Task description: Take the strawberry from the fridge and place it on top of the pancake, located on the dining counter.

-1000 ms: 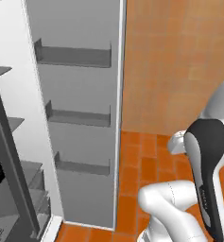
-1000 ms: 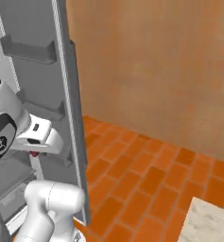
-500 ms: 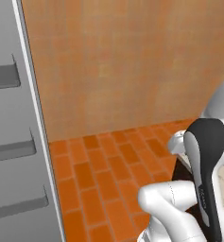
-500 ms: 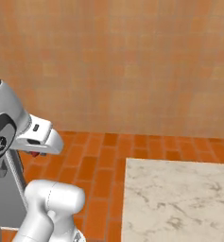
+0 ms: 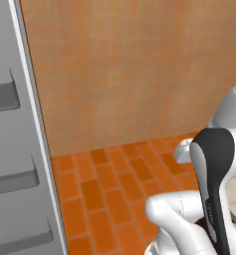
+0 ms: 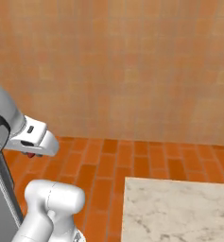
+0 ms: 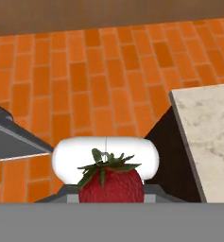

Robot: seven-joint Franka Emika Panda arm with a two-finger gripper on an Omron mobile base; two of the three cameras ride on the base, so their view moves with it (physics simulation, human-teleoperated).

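The strawberry (image 7: 111, 182), red with a green leafy cap, sits right at the bottom of the hand view, and my gripper (image 7: 111, 191) is shut on it. In the right base view the hand hangs over the brick floor, with a speck of the strawberry (image 6: 30, 154) showing red under it. The dining counter (image 6: 179, 208) shows a beige marbled corner at the lower right, and that same dining counter (image 7: 210, 137) lies to the right of the hand. The fridge (image 5: 20, 149) stands with its grey door open at the left, its door shelves showing. The pancake is out of view.
Orange brick floor (image 6: 132, 160) runs between the fridge and the counter, backed by a tan wall (image 5: 129, 69). The counter's dark wood side (image 7: 172, 156) drops just right of the hand. A grey fridge door edge (image 7: 14, 137) lies to the hand's left.
The whole picture has swung right as the base turned away from the fridge interior. The counter corner has come further into view. The strawberry stays in the shut gripper.
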